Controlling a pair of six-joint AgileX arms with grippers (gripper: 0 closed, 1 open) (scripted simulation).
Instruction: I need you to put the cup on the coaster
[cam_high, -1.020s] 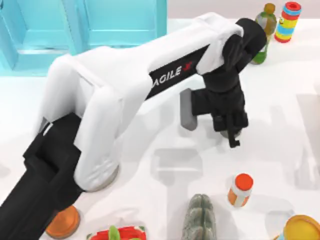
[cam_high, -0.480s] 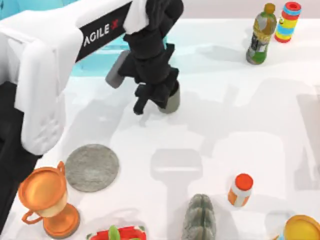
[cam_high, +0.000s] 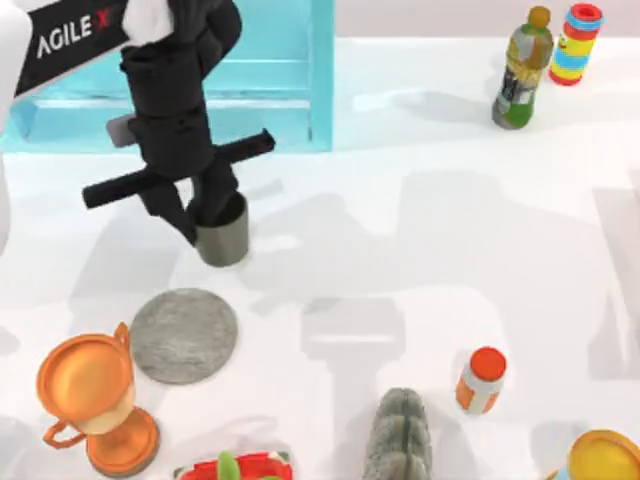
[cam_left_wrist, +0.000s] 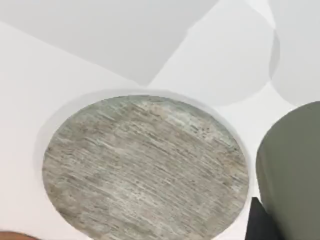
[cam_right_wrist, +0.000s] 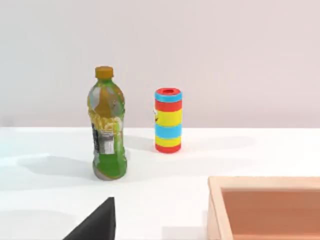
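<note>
Our left gripper (cam_high: 205, 215) is clenched on the cup (cam_high: 224, 235), its dark fingers reaching down over the rim on the side toward the far-left of the surface (cam_high: 420, 230). The cup sits upright in that grip, over the left half of the surface, just beyond the coaster (cam_high: 184, 335) and not over it. We cannot tell from the top view whether the cup's base touches the surface or hangs a little above it.

In the left wrist view the coaster (cam_left_wrist: 145, 167) lies flat on the white surface, its rough grey grain plain to see, and the olive side of the cup (cam_left_wrist: 292, 170) stands at the edge of the picture, beside the disc rather than above its middle.

Near the coaster, at the front-left corner, stands an orange trophy (cam_high: 88, 395); it is just beside the disc's rim. A grey ridged stone (cam_high: 398, 435) stands at the front middle, with a small orange-capped jar (cam_high: 481, 380) to its right, both well apart from the cup. A turquoise cabinet (cam_high: 250, 90) rises behind our left arm.

At the far right stand a green bottle (cam_high: 523, 70) and a striped can (cam_high: 577, 45). Our right wrist view looks at that same green bottle (cam_right_wrist: 107, 132) and striped can (cam_right_wrist: 168, 120); we cannot tell how our right gripper stands.
</note>
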